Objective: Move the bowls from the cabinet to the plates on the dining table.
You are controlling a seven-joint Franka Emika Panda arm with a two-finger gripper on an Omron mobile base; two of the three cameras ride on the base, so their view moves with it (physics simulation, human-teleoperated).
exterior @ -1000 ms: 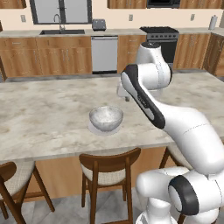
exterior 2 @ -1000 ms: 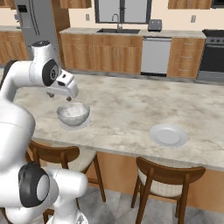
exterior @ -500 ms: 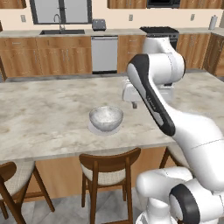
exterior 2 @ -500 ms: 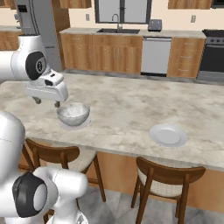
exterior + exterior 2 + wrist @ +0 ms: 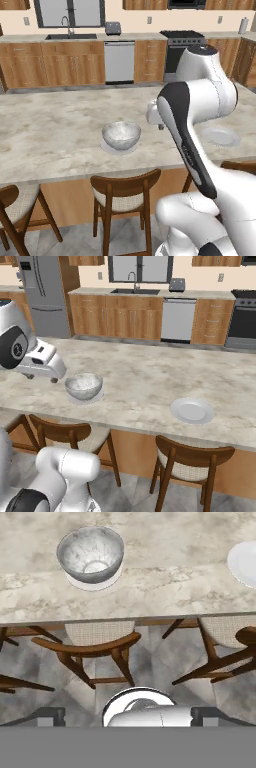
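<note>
A pale grey-white marbled bowl (image 5: 121, 135) (image 5: 84, 385) (image 5: 91, 553) sits upright on a thin pale plate (image 5: 107, 148) (image 5: 96, 398) (image 5: 95, 584) on the dining table (image 5: 55, 135) (image 5: 135, 381). A second plate (image 5: 220, 136) (image 5: 192, 410) (image 5: 245, 562) lies bare further along the top. My gripper (image 5: 156, 120) (image 5: 42, 377) (image 5: 128, 714) hangs open and holds nothing. It is beside the bowl, apart from it, over the table's near edge. The hand view looks down on the stools. Brown wall cabinets (image 5: 150, 4) show as strips at the top edge.
Dark wooden stools (image 5: 122, 192) (image 5: 182, 463) (image 5: 95, 644) stand under the table's near edge. Beyond the table runs a counter with a sink (image 5: 70, 36), a dishwasher (image 5: 119, 61), a stove (image 5: 182, 40) and a fridge (image 5: 45, 296).
My hand has drawn sideways away from the bowl toward the table's near edge, and the upper arm has swung round. The bowl stays on its plate. The jaws stay open.
</note>
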